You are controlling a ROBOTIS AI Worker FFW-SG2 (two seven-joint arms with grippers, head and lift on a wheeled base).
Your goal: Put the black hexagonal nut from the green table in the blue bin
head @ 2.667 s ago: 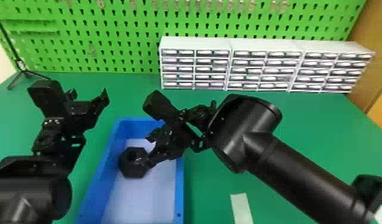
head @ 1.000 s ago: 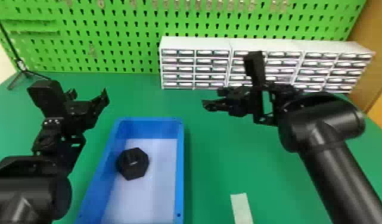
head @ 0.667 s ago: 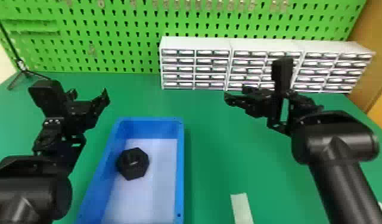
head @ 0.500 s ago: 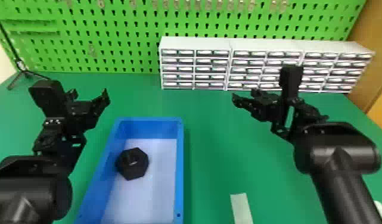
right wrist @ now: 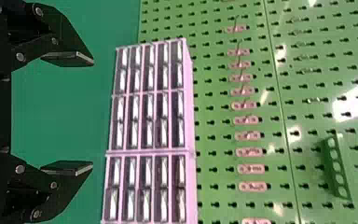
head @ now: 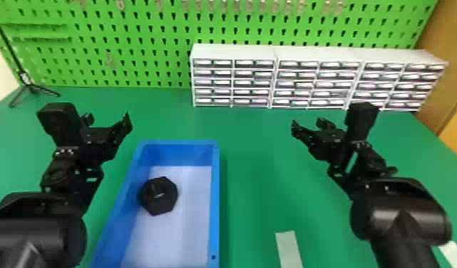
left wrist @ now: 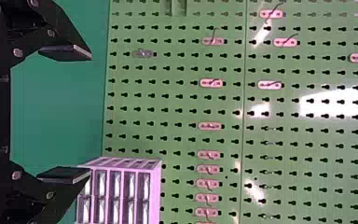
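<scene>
The black hexagonal nut [head: 160, 196] sits on the pale floor of the blue rectangular bin [head: 215, 214], near the wall on the robot's left and apart from both grippers. It lies about where it did when the right gripper [head: 308, 124], black with two flat fingers, was over the bin close beside it; since then that arm has swung out to the robot's right, and it now hangs over the green table [head: 259, 185], well away from the bin. Its fingers are wide apart with nothing between them. For the task, this looks like the nut delivered and the arm clearing out, so I judge the job done, or as good as done, with no further grasp called for. Past the bin's other side, the black left gripper [head: 108, 119] has kept its place, its fingers also spread and empty. Farther back, the white drawer cabinets [head: 234, 53] carry light patches on their dark fronts that may be labels; I can make out no legible lettering there or on the green pegboard [head: 131, 67].
</scene>
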